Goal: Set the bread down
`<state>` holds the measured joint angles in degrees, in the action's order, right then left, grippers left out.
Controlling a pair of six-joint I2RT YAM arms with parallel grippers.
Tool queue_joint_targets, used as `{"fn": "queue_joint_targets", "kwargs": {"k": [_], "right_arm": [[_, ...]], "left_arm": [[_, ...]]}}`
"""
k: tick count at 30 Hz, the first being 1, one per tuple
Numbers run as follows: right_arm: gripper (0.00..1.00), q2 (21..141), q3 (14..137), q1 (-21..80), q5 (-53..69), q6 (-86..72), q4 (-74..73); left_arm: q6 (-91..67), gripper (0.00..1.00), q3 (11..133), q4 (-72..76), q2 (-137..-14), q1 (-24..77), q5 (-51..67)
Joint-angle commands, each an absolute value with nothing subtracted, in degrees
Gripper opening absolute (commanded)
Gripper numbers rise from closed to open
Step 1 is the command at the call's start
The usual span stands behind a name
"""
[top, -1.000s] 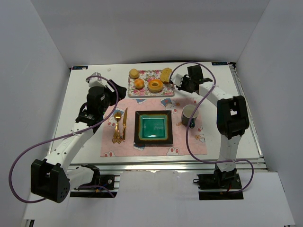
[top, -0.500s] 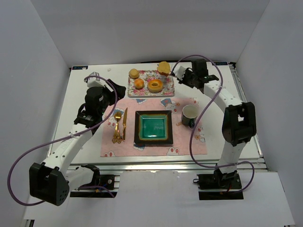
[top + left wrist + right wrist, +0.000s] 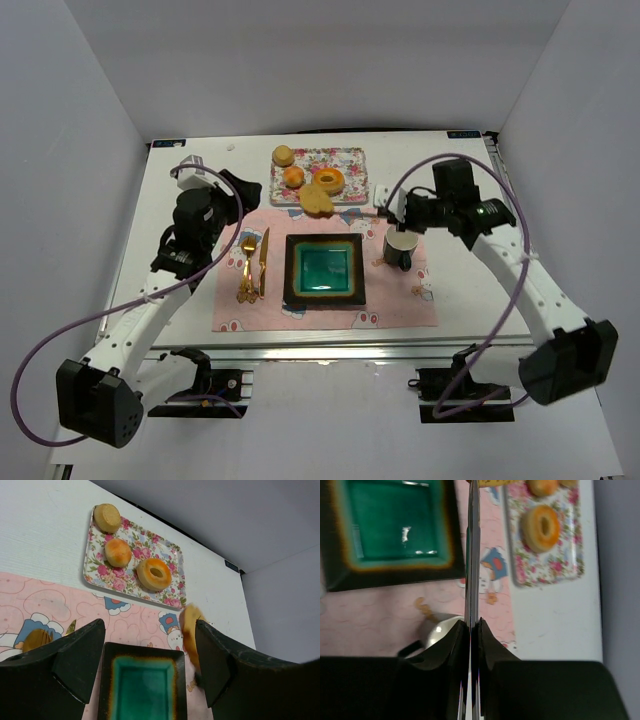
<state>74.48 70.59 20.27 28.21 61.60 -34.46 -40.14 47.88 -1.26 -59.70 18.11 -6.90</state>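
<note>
Right gripper [image 3: 471, 622] clamped on a thin metal tool [image 3: 471, 555], the bread [image 3: 318, 198] at its tip (between tray [image 3: 352, 160] and plate [image 3: 296, 290]). Left gripper [image 3: 150, 630] wide open, empty.

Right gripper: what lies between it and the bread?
Two long thin metal blades, pressed together, run from the shut right gripper out to the bread at their tip. The right wrist view shows this best.
</note>
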Motion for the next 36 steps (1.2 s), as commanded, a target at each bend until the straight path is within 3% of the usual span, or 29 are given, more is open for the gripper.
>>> {"fn": "queue_joint_targets", "kwargs": {"k": [1, 9, 14, 17, 18, 25, 33, 36], "right_arm": [[0.0, 69.4, 66.5, 22.8, 32.3, 63.6, -43.4], [0.0, 63.6, 55.3, 26.0, 25.5, 58.7, -38.8], [0.05, 63.9, 51.9, 26.8, 23.7, 57.7, -36.7], [0.15, 64.2, 52.0, 27.2, 23.4, 58.7, -38.2], [0.24, 64.2, 52.1, 27.5, 23.5, 58.8, -39.4], [0.42, 63.1, 52.9, 27.7, 25.5, 59.2, -42.4], [0.43, 61.2, 56.5, 27.7, 27.0, 58.6, -45.3], [0.36, 60.0, 58.4, 27.7, 27.9, 57.3, -46.0]], "left_arm": [[-40.2, 0.82, 47.0, -1.0, -57.7, 17.8, -7.6], [-40.6, 0.82, 45.2, -0.4, -56.9, 17.8, -5.8], [-40.9, 0.82, 43.8, -0.4, -55.2, 17.8, -5.6], [-41.0, 0.82, 43.0, -0.4, -54.5, 17.8, -5.9], [-41.4, 0.82, 42.8, -0.4, -54.1, 17.8, -6.0], [-42.5, 0.82, 41.2, 1.7, -52.5, 17.8, -6.6], [-41.9, 0.82, 42.0, 1.8, -53.5, 17.8, -6.2], [-41.9, 0.82, 42.1, 2.3, -53.9, 17.8, -5.9]]}}
